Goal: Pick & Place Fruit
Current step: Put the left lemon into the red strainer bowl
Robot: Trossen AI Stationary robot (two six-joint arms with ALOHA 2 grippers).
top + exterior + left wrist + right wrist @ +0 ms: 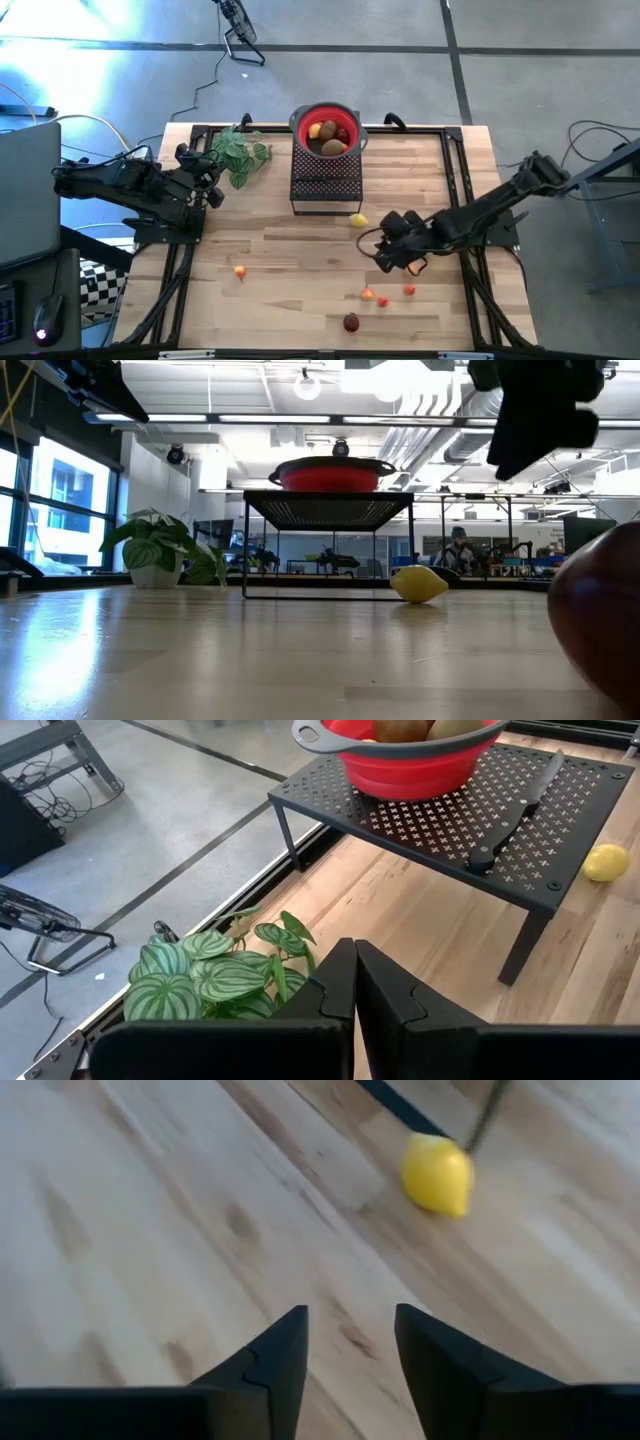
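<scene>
A red bowl [325,128] holding several fruit stands on a black mesh rack [323,178] at the table's far middle. A yellow lemon [358,220] lies on the table just in front of the rack. My right gripper [383,252] hovers above the table a little nearer and to the right of the lemon [437,1175], open, with nothing between its fingers [283,1348]. More fruit lies loose: an orange piece [240,271], three small ones [382,298] and a dark red ball [351,322]. My left gripper [353,975] waits shut at the table's left edge, beside the plant.
A green leafy plant [240,152] stands at the far left by the rack. A black-handled knife [515,810] lies on the rack top beside the bowl. Bare wood lies between the orange piece and the small fruit near the front edge.
</scene>
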